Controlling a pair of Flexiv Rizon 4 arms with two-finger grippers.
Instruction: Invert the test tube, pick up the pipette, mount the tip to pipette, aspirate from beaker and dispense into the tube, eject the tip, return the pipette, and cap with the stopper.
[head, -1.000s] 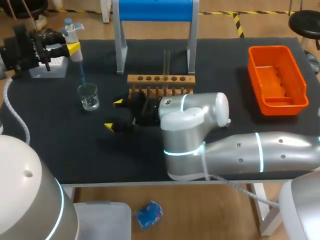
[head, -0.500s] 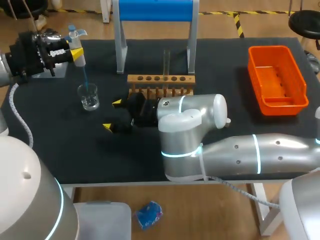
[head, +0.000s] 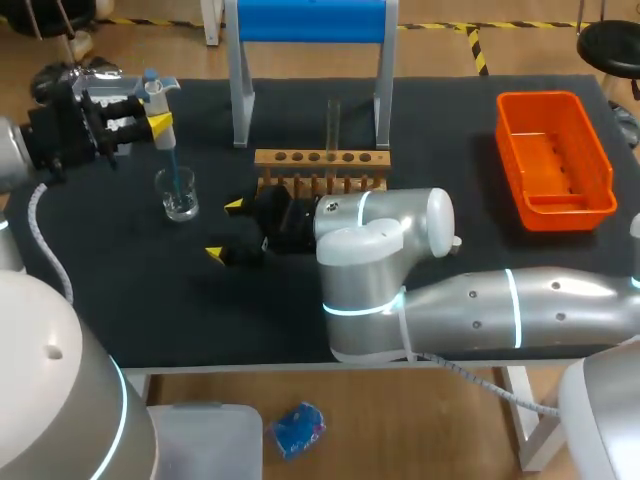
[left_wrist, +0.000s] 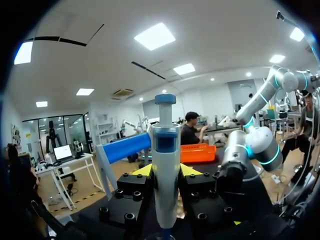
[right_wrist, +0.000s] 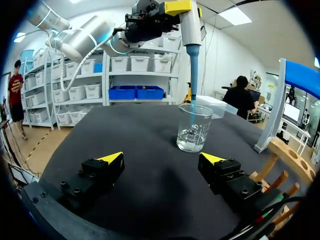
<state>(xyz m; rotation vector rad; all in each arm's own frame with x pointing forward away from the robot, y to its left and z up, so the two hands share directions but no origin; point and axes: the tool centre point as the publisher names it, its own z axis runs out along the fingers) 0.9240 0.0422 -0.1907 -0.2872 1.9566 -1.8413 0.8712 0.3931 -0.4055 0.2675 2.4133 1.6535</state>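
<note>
Left gripper (head: 152, 110) is clamped on the upright pipette (left_wrist: 166, 165), whose blue tip (right_wrist: 193, 75) reaches down inside the glass beaker (right_wrist: 193, 129). The beaker holds a shallow layer of clear liquid. Right gripper (right_wrist: 162, 160) lies low near the beaker, fingers wide apart and holding nothing. The test tube (head: 333, 125) stands upright in the wooden rack (head: 320, 165); its contents cannot be made out.

A black, matte-topped table (head: 120, 300) fills the scene, its front edge trimmed pale, a white leg (head: 522, 415) showing beneath the near right corner. Soft, even light lies across the dark surface.
</note>
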